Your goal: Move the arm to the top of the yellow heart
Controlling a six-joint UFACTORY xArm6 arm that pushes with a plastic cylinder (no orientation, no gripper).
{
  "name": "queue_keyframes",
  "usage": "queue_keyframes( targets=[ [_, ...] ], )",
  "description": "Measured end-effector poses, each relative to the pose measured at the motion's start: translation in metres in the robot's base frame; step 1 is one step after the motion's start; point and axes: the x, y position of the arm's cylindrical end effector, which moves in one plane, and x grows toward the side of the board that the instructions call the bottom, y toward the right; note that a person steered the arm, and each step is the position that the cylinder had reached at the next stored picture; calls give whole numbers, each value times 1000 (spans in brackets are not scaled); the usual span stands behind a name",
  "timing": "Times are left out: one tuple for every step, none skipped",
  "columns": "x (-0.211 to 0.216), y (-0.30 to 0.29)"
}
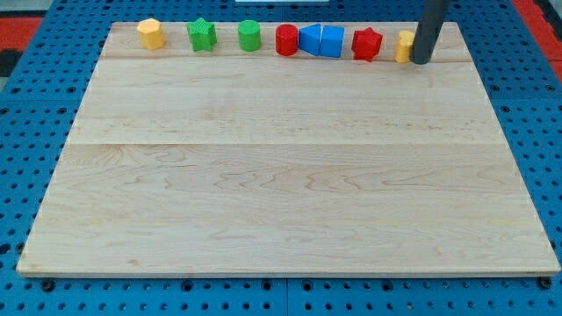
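A row of blocks lies along the board's top edge. The yellow heart (404,46) is at the right end of the row, and my rod hides its right part. My tip (421,61) rests on the board right against the heart's right side. Left of the heart is a red star (367,43), then two blue blocks touching each other (310,39) (332,41), and a red cylinder (287,40).
Further left in the row are a green cylinder (249,36), a green star (202,35) and a yellow hexagon (151,33). The wooden board (281,175) lies on a blue pegboard table (26,114).
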Motion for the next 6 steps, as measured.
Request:
queue_keyframes(
  targets=[
    [11,31],
    [11,15],
    [11,18],
    [9,19],
    [-2,39],
    [-14,42]
  ],
)
